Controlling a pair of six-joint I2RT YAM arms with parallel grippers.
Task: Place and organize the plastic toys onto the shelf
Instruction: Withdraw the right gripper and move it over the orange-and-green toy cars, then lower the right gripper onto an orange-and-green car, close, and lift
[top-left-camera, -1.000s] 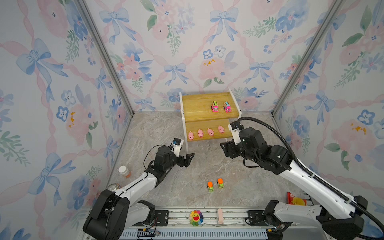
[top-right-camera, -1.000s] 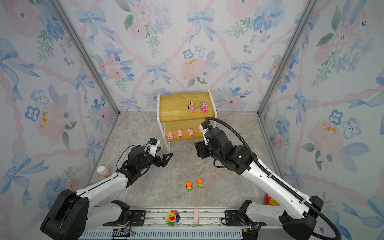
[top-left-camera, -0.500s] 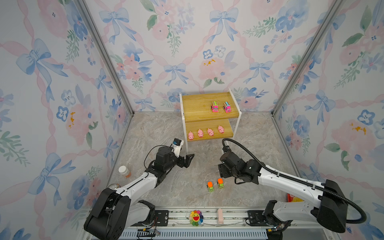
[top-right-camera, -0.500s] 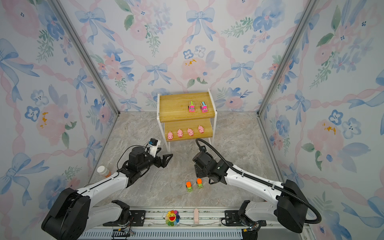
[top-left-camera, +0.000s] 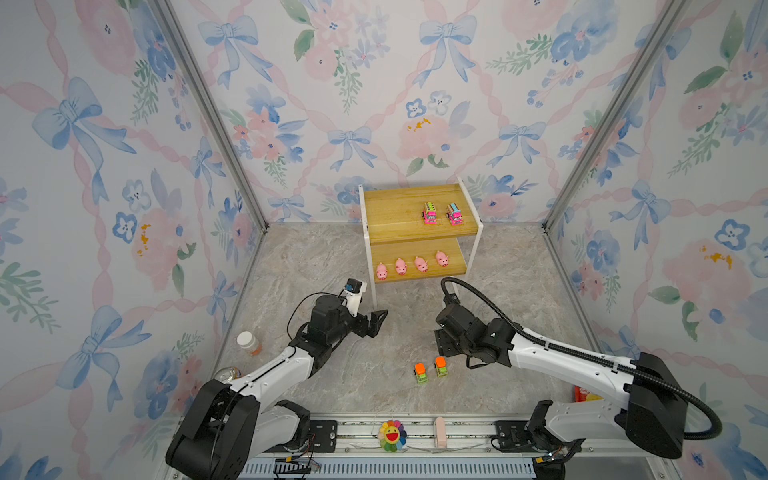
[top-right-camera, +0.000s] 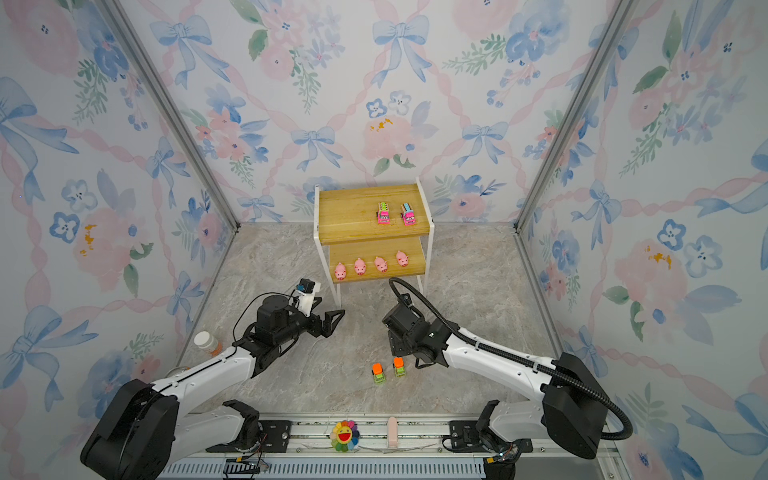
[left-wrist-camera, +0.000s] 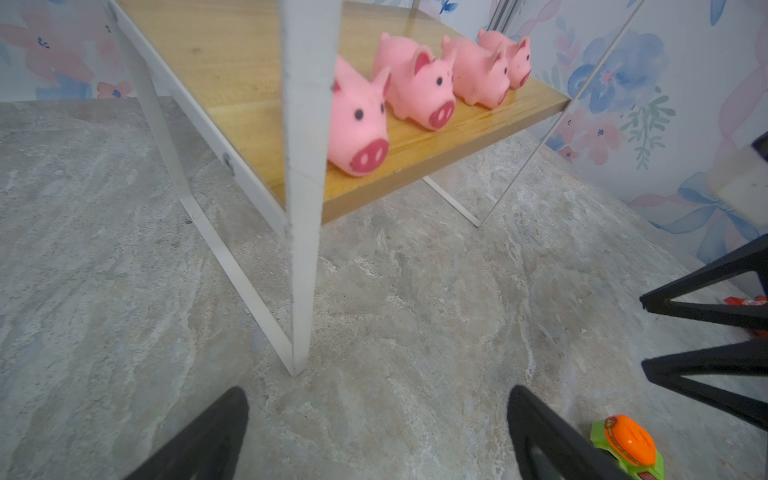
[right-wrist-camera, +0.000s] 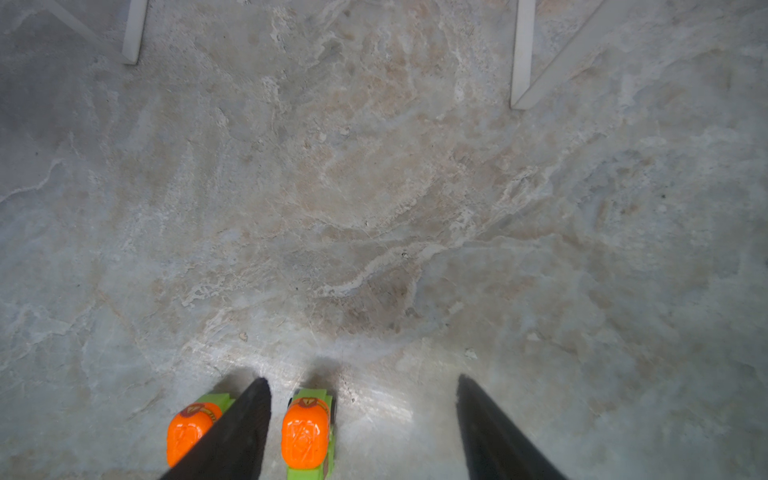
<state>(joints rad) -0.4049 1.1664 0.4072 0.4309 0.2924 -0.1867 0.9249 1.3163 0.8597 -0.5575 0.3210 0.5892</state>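
The shelf (top-left-camera: 395, 208) stands at the back wall. Two pink trucks (top-left-camera: 430, 213) (top-left-camera: 454, 213) sit on its top board, and several pink pigs (top-left-camera: 400, 266) (left-wrist-camera: 359, 124) line its lower board. Two orange-topped green trucks (top-left-camera: 420, 372) (top-left-camera: 441, 366) stand on the floor in front. My right gripper (right-wrist-camera: 360, 379) hangs open, low over them. One truck (right-wrist-camera: 306, 434) lies between its fingers, close to one finger. The other truck (right-wrist-camera: 187, 432) is outside that finger, partly hidden. My left gripper (top-left-camera: 376, 322) (left-wrist-camera: 376, 392) is open and empty by the shelf's front left leg (left-wrist-camera: 305, 249).
An orange bottle with a white cap (top-left-camera: 248, 343) and a silver can (top-left-camera: 226, 372) stand by the left wall. A red packet (top-left-camera: 582, 392) lies at the right wall. A rainbow flower plush (top-left-camera: 392, 435) sits on the front rail. Patterned walls close in on three sides.
My right arm has swung down and forward from the shelf's lower board to the orange trucks on the floor, its gripper still open. The left arm has not moved.
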